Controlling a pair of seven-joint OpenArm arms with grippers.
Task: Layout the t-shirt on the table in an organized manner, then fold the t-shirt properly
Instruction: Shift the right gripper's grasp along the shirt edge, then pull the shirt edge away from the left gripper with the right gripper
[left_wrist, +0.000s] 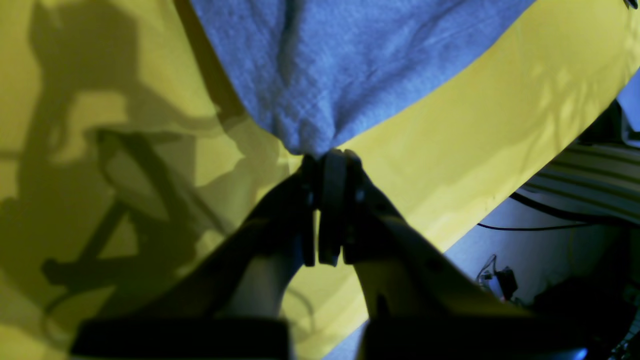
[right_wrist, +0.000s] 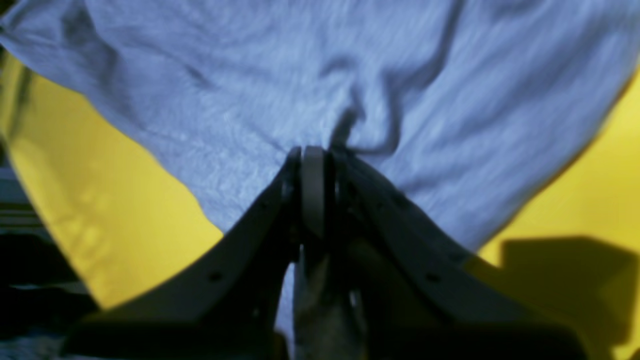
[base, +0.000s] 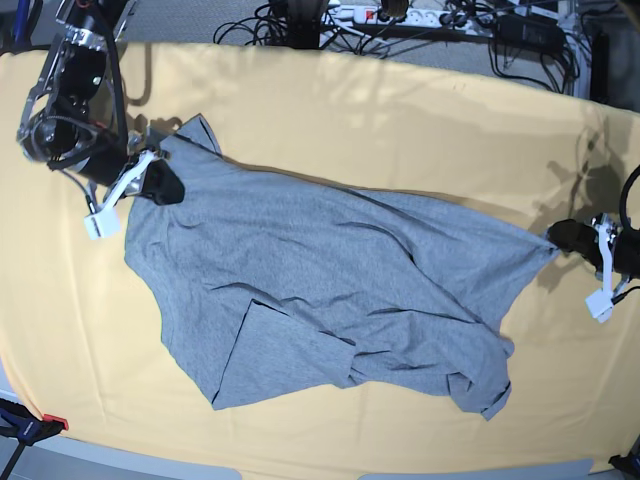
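My left gripper (left_wrist: 327, 157) is pinched tight on a corner of the t-shirt (base: 330, 290) at 3 o'clock in the base view, and my right gripper (right_wrist: 312, 152) is pinched tight on the cloth's edge at about 10 o'clock. The grey shirt lies spread but wrinkly across the middle of the table (base: 400, 120), which has a soft yellow-orange cover with light creases. Past the table's far edge, at 12 o'clock, black cables (base: 260, 25) and a white power strip (base: 385, 14) lie on the floor.
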